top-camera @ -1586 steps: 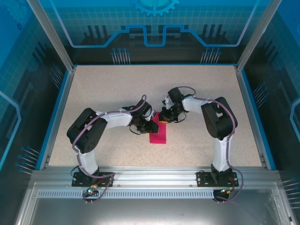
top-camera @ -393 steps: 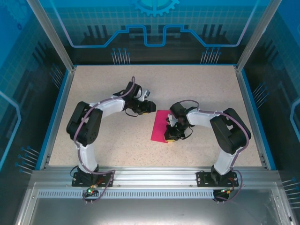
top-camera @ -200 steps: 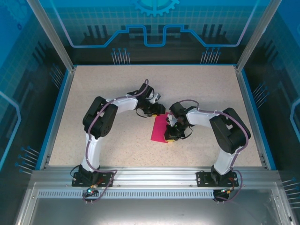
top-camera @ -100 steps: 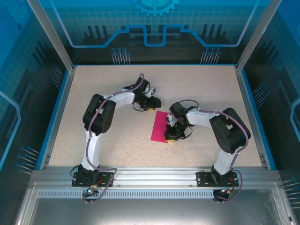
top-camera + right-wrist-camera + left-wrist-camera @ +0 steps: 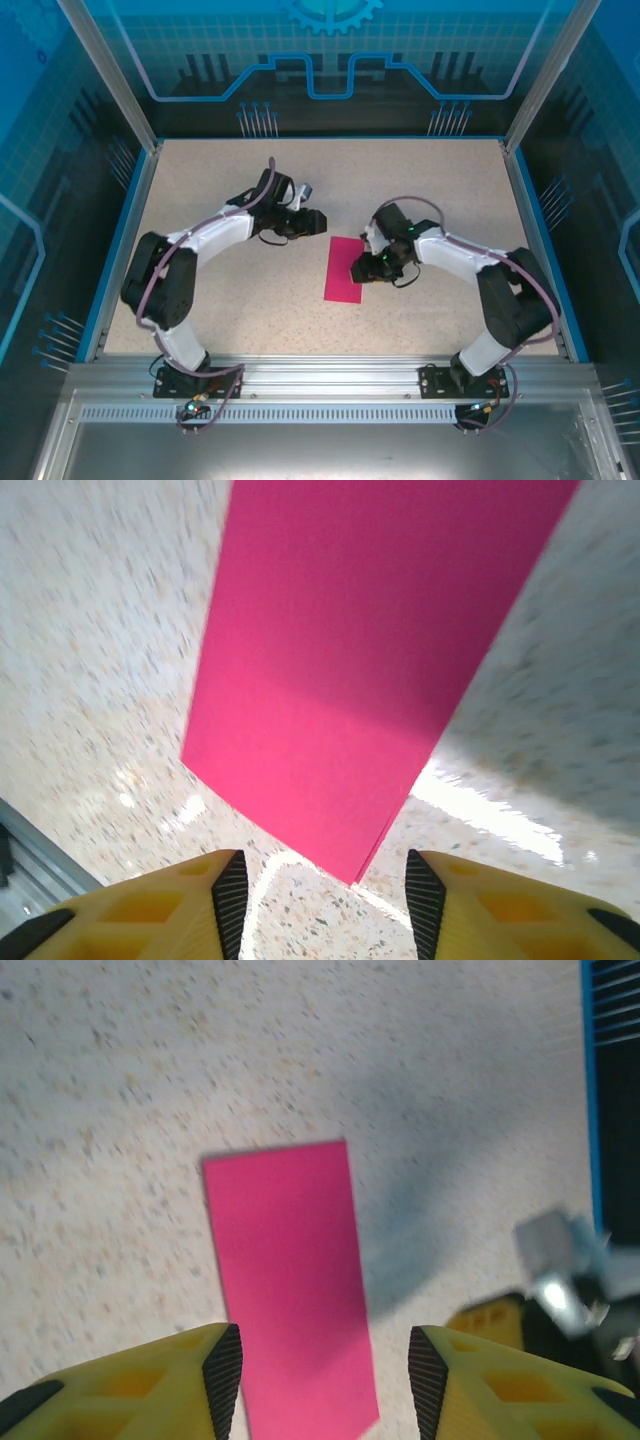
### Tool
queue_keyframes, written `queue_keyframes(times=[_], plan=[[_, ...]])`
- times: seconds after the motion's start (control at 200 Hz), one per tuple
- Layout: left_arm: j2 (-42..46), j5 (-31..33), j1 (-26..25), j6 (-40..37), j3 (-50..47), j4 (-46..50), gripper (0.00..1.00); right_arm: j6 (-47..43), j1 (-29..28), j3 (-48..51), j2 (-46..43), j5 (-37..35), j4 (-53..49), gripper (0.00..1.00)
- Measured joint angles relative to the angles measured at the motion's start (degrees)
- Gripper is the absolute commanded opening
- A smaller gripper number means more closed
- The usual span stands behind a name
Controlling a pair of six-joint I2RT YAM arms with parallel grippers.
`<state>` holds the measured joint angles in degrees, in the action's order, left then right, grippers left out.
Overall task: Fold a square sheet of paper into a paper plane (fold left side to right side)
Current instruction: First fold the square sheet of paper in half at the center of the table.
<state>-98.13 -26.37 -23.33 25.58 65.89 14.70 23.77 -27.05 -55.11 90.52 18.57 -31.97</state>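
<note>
The right gripper [image 5: 362, 270] has been opened and lifted off the square sheet of paper [image 5: 342, 272], now left free just ahead of its fingers. The left gripper [image 5: 316, 222] has been drawn back from it.

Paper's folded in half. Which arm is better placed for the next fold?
Right, probably: the right fingers stand open at the edge of the paper; the left fingers hang farther off.

Magenta sheet of paper [image 5: 344, 270] — folded into a narrow rectangle — lies flat.
</note>
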Motion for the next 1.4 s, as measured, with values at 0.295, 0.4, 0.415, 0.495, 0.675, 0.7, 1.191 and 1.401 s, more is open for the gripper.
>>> queue_keyframes(times=[0.295, 0.4, 0.415, 0.495, 0.675, 0.7, 1.191, 1.401], plan=[[1.84, 0.70, -9.14, 5.16, -8.85, -1.88, 0.51, -0.72, 3.85, -2.45, 2.14, -1.75, 0.00, 0.52], [0.13, 1.09, -9.81, 6.45, -8.96, -3.32, 0.51, -0.04, 3.85, -2.78, 3.41, -2.10, 0.00, 0.49], [-0.26, 1.11, -9.81, 6.56, -8.96, -3.52, 0.51, 0.13, 3.85, -2.80, 3.61, -2.10, 0.02, 0.49], [-2.14, 1.18, -9.86, 7.39, -8.96, -4.15, 0.51, 0.85, 3.85, -3.04, 4.76, -1.99, 0.00, 0.48], [-4.57, 1.29, -9.97, 8.00, -8.96, -4.37, 0.51, 3.02, 3.85, -2.89, 6.14, -1.40, -0.13, 0.48], [-4.66, 1.29, -9.97, 8.07, -8.96, -4.48, 0.51, 3.23, 3.85, -2.78, 6.12, -1.31, -0.04, 0.48], [-6.99, 1.29, -10.78, 8.63, -8.96, -4.72, 0.51, 7.17, 3.48, 3.54, 4.72, 0.50, 0.31, 0.49], [-6.99, 1.33, -10.80, 8.61, -8.96, -4.72, 0.51, 9.86, 1.88, 3.72, 4.09, 2.60, 1.16, 0.49]])
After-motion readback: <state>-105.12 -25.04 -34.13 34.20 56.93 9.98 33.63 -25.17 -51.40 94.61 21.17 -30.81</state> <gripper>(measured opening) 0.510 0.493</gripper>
